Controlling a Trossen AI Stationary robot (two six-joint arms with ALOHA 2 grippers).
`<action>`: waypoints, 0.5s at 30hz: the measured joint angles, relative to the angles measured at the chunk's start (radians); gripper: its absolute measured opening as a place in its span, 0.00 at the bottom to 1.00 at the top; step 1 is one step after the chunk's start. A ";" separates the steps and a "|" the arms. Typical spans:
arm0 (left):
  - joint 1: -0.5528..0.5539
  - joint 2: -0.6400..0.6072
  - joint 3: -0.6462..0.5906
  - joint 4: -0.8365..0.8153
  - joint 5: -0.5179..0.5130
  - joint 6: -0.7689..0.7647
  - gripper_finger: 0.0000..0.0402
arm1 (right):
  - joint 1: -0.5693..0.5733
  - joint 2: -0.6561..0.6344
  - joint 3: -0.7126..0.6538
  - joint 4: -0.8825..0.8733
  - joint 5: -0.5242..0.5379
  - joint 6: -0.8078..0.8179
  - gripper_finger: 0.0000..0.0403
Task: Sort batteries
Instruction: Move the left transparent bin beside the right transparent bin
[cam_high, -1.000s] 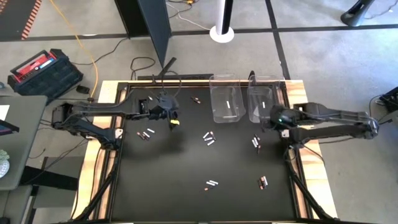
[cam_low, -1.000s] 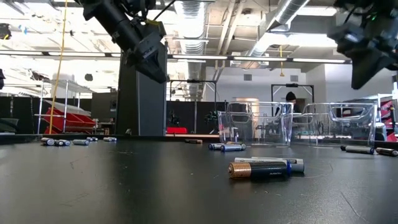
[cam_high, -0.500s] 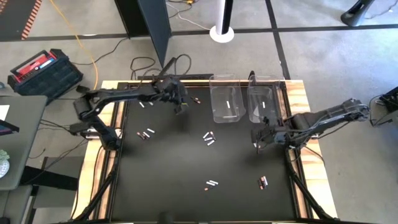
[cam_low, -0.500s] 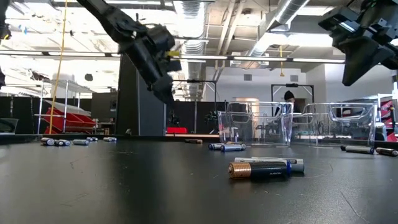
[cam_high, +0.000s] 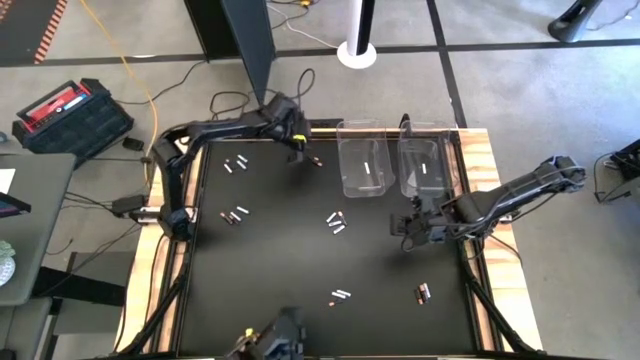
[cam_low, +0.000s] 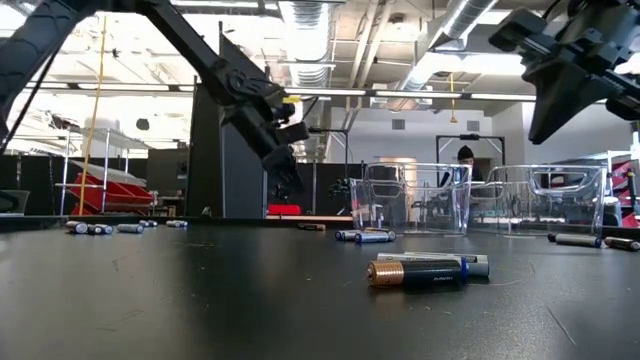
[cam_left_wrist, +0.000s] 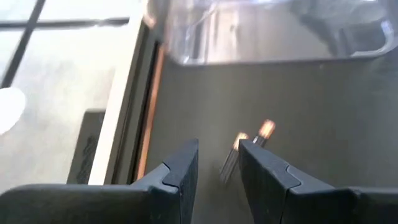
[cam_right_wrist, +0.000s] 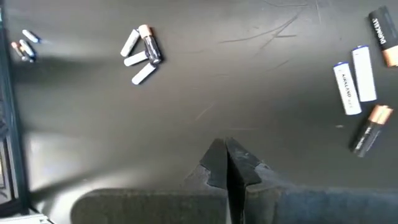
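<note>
Two pincers work over the black counter, among scattered batteries. The left pincer hangs near the counter's far edge, just beside the clear bins. Its fingers stand slightly apart with nothing between them, and directly ahead of their tips lies a pair of copper-tipped cells, close but not touched; the nearer bin's wall rises just beyond.

The right pincer hovers on the counter's right side, in front of the bins, its fingers pressed together and empty. Beyond its tips, well apart from it, a cluster of three pale cells and one dark copper-ended cell lies on the counter. Off to one side of the same wrist view lie two white cells with blue ends, a dark copper-ended one, and another dark cell printed "DURACELL". One of the white cells carries "KIRKLAND" lettering.

From the low view, a copper-and-black cell and a white-and-blue cell lie side by side in the foreground; their print is too small to read. A white cell lies inside each bin.
</note>
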 joint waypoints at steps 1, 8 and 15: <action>0.001 0.012 0.014 0.000 0.021 0.012 0.27 | -0.002 0.003 0.000 0.011 0.000 0.000 0.02; -0.005 0.092 0.055 -0.009 0.049 0.042 0.27 | -0.008 0.013 0.000 0.046 0.054 -0.017 0.02; -0.005 0.116 0.055 -0.042 0.046 0.079 0.27 | -0.009 0.013 0.000 0.072 0.093 -0.025 0.02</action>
